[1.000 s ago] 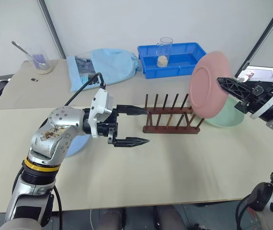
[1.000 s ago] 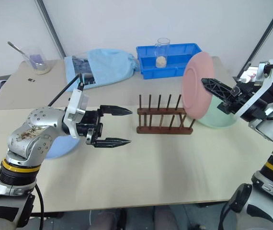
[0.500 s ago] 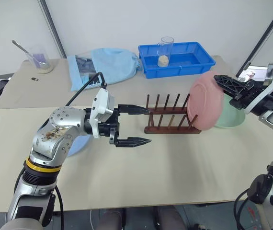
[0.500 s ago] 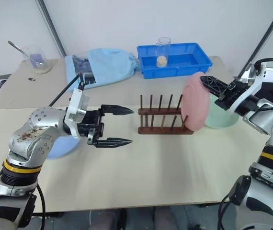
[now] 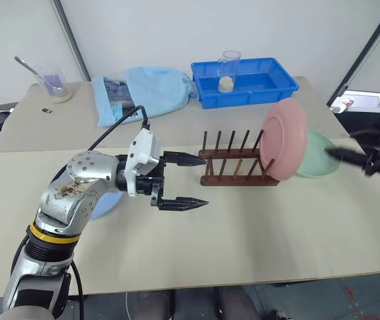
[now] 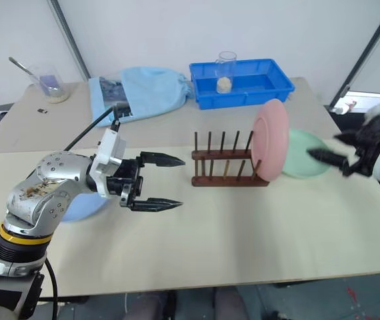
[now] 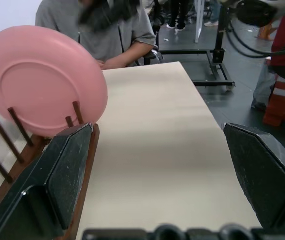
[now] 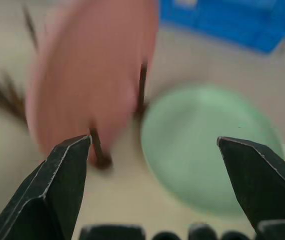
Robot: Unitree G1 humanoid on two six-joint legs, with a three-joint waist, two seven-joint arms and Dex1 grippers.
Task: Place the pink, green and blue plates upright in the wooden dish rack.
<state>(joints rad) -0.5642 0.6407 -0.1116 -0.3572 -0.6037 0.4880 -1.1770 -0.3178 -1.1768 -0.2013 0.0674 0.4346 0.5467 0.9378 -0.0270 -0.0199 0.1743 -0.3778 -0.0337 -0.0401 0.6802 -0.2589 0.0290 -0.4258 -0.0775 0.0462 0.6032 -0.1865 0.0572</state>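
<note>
Pink plate (image 5: 283, 139) stands upright in the right end of the rack (image 5: 237, 163), mid-table toward the far edge. Green plate (image 5: 318, 155) lies flat just behind it, near the table's (image 5: 243, 233) right edge. Blue plate (image 6: 83, 207) lies flat under the left arm. Right pincer (image 6: 342, 155) released, empty, apart from the pink plate. Left pincer (image 5: 189, 180) spread wide, empty, left of the rack.

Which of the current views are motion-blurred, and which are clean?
Right wrist view: heavily smeared, pink plate, green plate and rack pegs all streaked. Both eye views: right gripper blurred, the wooden dish rack and left gripper sharp. Left wrist view: plate and table crisp, near fingers a little soft.
</note>
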